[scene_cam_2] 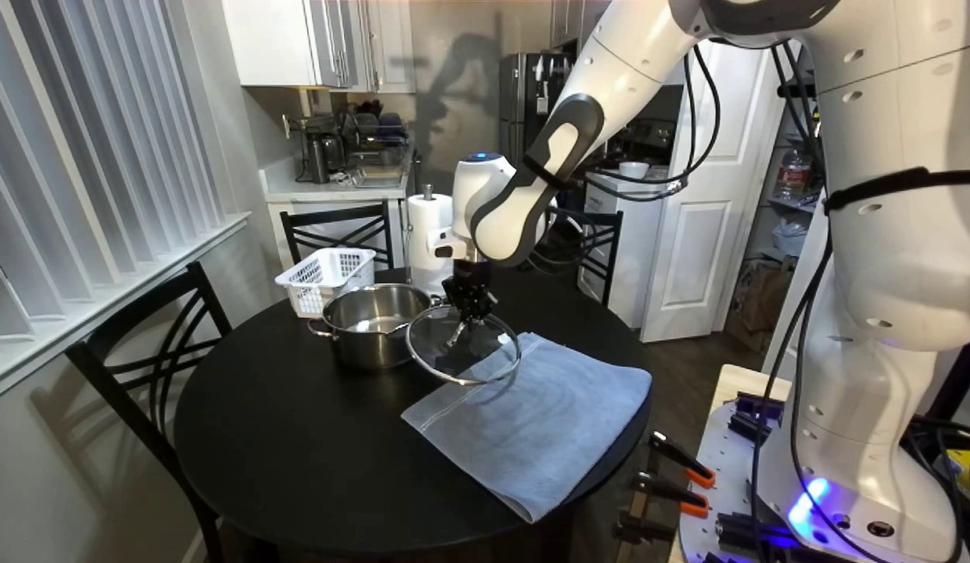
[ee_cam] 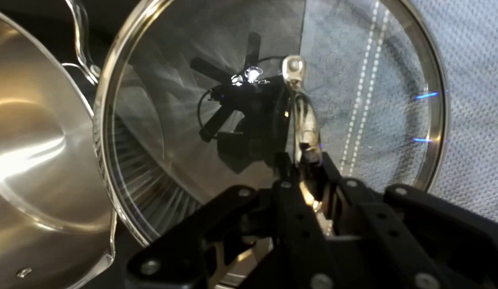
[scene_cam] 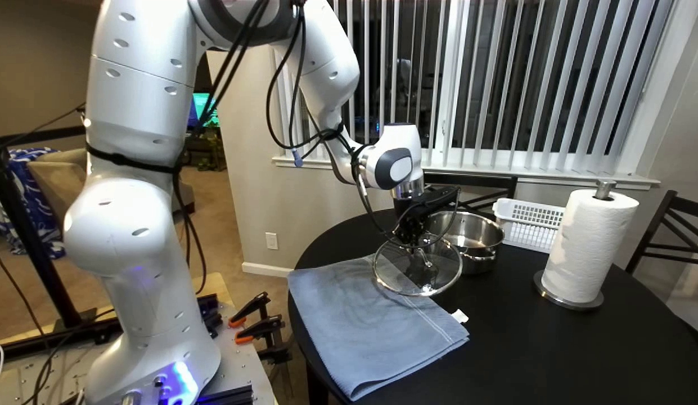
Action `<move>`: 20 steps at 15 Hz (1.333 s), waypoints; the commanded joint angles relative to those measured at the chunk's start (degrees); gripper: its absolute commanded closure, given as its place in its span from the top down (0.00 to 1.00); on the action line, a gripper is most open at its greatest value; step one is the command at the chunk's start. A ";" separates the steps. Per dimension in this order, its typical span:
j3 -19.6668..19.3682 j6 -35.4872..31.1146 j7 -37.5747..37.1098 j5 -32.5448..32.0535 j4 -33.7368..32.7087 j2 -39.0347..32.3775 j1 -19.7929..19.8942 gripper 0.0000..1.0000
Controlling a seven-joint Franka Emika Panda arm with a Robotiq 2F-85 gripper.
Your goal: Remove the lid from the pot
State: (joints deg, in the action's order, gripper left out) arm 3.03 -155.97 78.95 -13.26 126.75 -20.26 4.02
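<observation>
I've got the lid (ee_cam: pixel 269 104) partly over the cloth (scene_cam_2: pixel 555 422), hand (ee_cam: pixel 305 159) clamped on its handle (ee_cam: pixel 307 122). Uncovered pot (scene_cam_2: pixel 367 348) just left in an exterior view.

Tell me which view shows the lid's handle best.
The wrist view: the handle shows large there, though the claw, shut on it, hides part. In both exterior views it is small, below the claw.

Free room above cloth (scene_cam_2: pixel 551 426); pot (scene_cam_2: pixel 371 349) blocks way just beside lid (scene_cam_2: pixel 481 360).
</observation>
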 commanded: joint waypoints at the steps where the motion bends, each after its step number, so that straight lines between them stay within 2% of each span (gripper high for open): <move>1: 1.31 1.77 3.84 1.15 -4.71 -0.93 2.19 0.07; 4: 1.36 2.92 5.18 1.02 -7.88 -2.02 2.89 0.07; 9: 3.25 6.50 15.21 1.63 -11.46 -3.29 5.15 0.07; 14: 2.91 16.50 24.60 3.70 -17.54 -5.35 6.42 0.07; 18: 1.86 22.93 28.10 4.30 -23.67 -8.12 5.76 0.07; 19: 1.54 17.18 26.11 3.67 -8.55 0.25 5.59 0.07; 20: 1.46 17.26 26.16 3.67 -8.34 0.30 5.55 0.07</move>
State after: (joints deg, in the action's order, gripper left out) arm 4.94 -135.89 103.76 -10.30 107.13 -27.20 9.78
